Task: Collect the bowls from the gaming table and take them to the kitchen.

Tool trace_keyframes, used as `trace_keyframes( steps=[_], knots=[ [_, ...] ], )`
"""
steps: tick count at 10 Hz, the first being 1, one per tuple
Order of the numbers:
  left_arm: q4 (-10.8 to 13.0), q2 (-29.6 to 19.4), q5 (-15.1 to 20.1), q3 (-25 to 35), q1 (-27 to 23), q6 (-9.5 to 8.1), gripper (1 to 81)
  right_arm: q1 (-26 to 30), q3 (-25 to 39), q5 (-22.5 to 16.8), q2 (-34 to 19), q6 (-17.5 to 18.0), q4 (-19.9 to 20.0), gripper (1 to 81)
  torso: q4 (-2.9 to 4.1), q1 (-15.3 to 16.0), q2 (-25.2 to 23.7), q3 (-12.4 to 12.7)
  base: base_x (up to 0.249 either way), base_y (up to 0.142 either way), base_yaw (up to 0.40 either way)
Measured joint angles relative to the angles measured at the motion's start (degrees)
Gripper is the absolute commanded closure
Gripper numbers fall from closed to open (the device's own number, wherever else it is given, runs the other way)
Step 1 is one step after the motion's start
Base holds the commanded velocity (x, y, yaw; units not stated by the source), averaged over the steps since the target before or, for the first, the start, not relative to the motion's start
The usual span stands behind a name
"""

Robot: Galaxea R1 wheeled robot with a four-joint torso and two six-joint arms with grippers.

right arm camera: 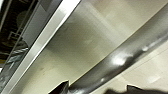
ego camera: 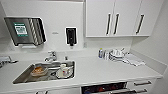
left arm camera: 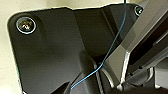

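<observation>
White kitchen countertop (ego camera: 100, 71), one steel sink (ego camera: 25, 76), three dark-handled cabinet doors (ego camera: 113, 17); pincer openness indiscernible.

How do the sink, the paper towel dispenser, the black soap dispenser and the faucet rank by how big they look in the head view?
1. Sink
2. Paper towel dispenser
3. Black soap dispenser
4. Faucet

A steel sink (ego camera: 25, 75) is set into the white worktop (ego camera: 100, 71), with an orange-filled dish (ego camera: 39, 70) and a white cup (ego camera: 63, 70) inside it. A tap (ego camera: 51, 57) stands behind the sink. On the wall hang a paper towel dispenser (ego camera: 25, 30) and a dark soap dispenser (ego camera: 71, 35). Stacked dishes (ego camera: 116, 54) and a cloth (ego camera: 133, 60) lie towards the corner.
</observation>
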Motion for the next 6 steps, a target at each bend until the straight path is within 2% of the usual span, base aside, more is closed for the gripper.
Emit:
trace_keyframes(
  steps=[1, 3, 4, 6],
  knots=[
    [0.0, 0.2, 0.01, 0.01, -0.01, 0.0, 1.0, 0.18, 4.06, -1.07, -1.51, -0.41, -0.04, 1.0, 0.0, 0.02, 0.0, 0.0, 0.0, 0.0, 0.0],
    [0.0, 0.49, -0.02, 0.04, -0.48, 0.0, 1.0, -3.58, 9.7, -1.62, -3.08, -0.78, -0.61, 1.0, 0.0, 0.02, 0.0, 0.0, 0.0, 0.0, 0.0],
    [0.0, 0.44, -0.05, 0.01, -0.67, 0.0, 1.0, -5.63, 10.67, -1.54, -3.36, -0.98, -2.1, 1.0, 0.0, 0.02, 0.0, 0.0, 0.0, 0.0, 0.0],
    [-0.02, 0.49, -0.27, 0.01, -0.78, 0.0, 1.0, -11.11, 9.44, -1.49, -3.12, -1.19, -7.81, 1.0, 0.0, 0.04, 0.0, 0.0, 0.0, 0.0, 0.0]
  ],
)
